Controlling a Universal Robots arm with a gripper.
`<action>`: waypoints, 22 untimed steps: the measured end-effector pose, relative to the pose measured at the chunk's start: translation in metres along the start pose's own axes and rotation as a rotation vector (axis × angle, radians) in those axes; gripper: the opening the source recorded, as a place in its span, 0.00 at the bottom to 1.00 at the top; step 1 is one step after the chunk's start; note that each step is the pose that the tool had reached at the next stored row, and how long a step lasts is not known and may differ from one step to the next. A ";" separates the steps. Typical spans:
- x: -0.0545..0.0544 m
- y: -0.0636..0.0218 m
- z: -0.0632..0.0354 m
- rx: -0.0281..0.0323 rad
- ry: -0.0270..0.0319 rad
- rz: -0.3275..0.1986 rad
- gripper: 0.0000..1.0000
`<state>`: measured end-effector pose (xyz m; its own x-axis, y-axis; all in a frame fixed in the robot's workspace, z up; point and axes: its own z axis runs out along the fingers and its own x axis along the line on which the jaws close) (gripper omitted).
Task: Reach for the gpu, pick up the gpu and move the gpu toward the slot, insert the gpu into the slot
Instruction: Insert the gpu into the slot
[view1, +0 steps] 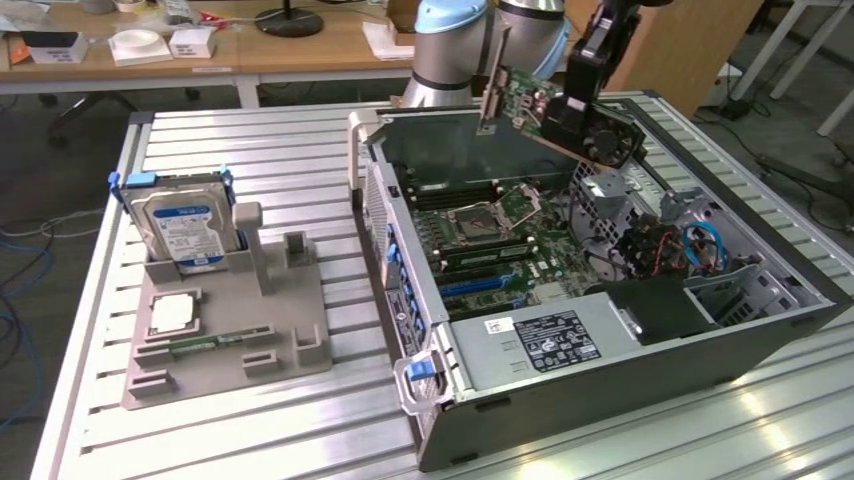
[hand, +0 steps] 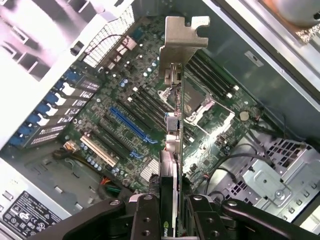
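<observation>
gpu (view1: 531, 100), held in the air over the far side of an open computer case (view1: 601, 370), clear of the motherboard (view1: 507, 250) below it. The tool (view1: 571, 120) is closed narrowly on the card's upper edge, one finger on each face. In the wrist view the tool (hand: 172, 212) clamps the gpu (hand: 172, 135) seen edge-on, so the card hangs down from the grip, standing on edge.

Long axis: runs away from the fingers to the silver bracket (hand: 181, 37). In the exterior view the bracket (view1: 489, 85) is the end toward the exterior view's left, and the fan end lies toward its right.

Relation to the slots: the long blue slot (hand: 132, 125) and the dark slots beside it lie lower and to one side of the card, which hangs nearer the processor socket (hand: 207, 107). Judged from both views, the card's long axis lies at an angle to the slots rather than along them.

Surroundings: the case lies on a slatted counter (view1: 267, 420). Well apart, toward the exterior view's left, a grey holder (view1: 227, 330) carries a hard drive (view1: 187, 225) and a small square chip (view1: 174, 312).
</observation>
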<state>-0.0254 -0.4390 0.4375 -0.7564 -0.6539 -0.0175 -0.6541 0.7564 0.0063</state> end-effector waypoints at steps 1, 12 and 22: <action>0.000 0.0001 0.0000 -0.0002 0.0000 -0.009 0.26; 0.007 0.0013 0.0002 -0.0016 0.0005 -0.099 0.26; 0.011 0.0021 0.0007 -0.0033 0.0011 -0.197 0.26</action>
<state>-0.0352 -0.4447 0.4366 -0.6140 -0.7891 -0.0177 -0.7893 0.6140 0.0062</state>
